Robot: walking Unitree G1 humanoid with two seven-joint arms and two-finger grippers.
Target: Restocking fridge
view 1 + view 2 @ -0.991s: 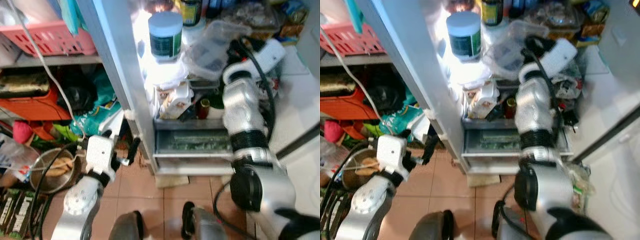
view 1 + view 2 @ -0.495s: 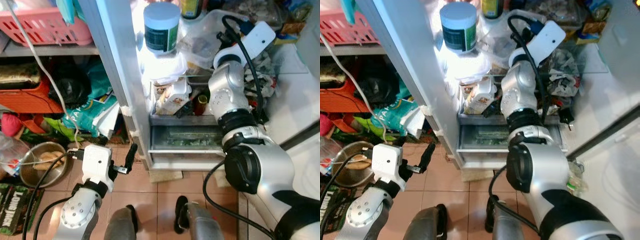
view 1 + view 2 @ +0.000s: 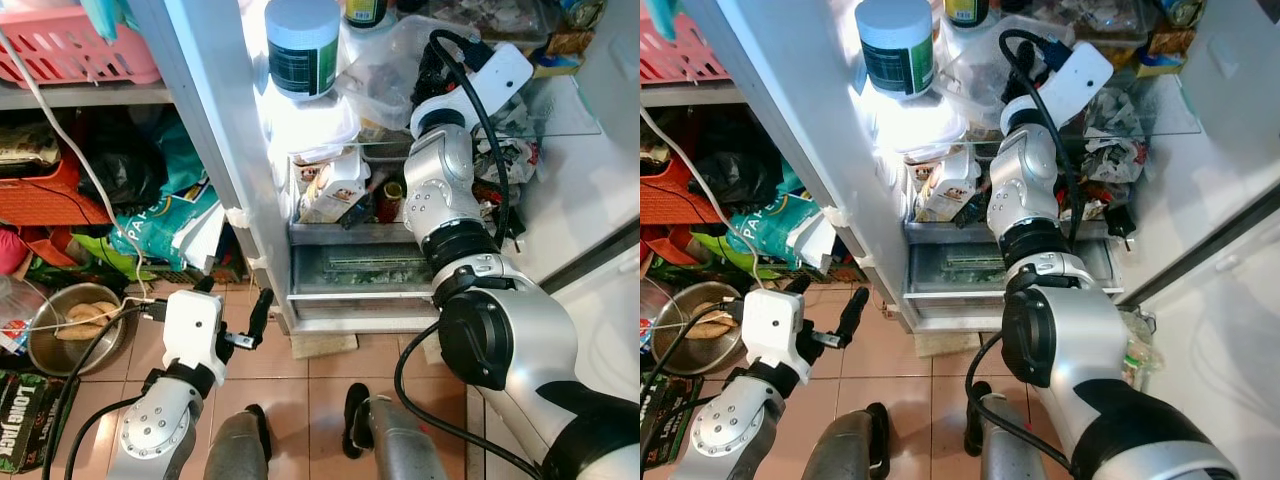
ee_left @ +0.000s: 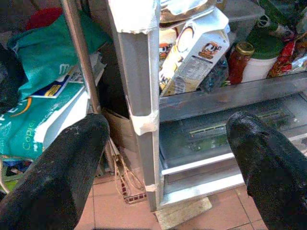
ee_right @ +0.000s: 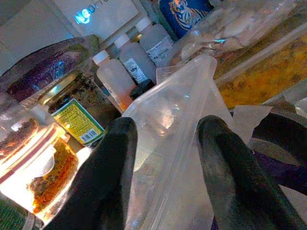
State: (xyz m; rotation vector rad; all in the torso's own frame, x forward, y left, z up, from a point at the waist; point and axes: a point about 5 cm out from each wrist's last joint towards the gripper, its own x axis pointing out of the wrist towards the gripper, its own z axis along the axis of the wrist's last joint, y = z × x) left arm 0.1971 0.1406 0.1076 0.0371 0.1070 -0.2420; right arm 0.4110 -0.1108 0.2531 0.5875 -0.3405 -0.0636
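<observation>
The fridge stands open in front of me. My right gripper [image 5: 168, 125] reaches onto the lit upper shelf, its wrist [image 3: 498, 70] beside a clear plastic container [image 3: 385, 75]. In the right wrist view its fingers are closed partway on the container's clear plastic [image 5: 175, 120], with bottles and a jar [image 5: 76, 120] behind. A blue-lidded jar [image 3: 303, 45] stands to the left on the same shelf. My left gripper [image 4: 165, 124] hangs open low by the fridge's left wall [image 3: 215, 130], holding nothing.
Below the shelf are a milk carton [image 3: 335, 190], a gold-lidded jar [image 3: 390, 200] and a clear drawer [image 3: 365, 270]. Left of the fridge are a pink basket [image 3: 70, 50], a green bag [image 3: 165, 230] and a metal bowl [image 3: 75, 330]. The fridge door [image 3: 600, 300] stands at right.
The whole view has shifted as the camera moved. My right arm has straightened and its wrist sits deeper over the upper shelf. The left gripper stays open and low.
</observation>
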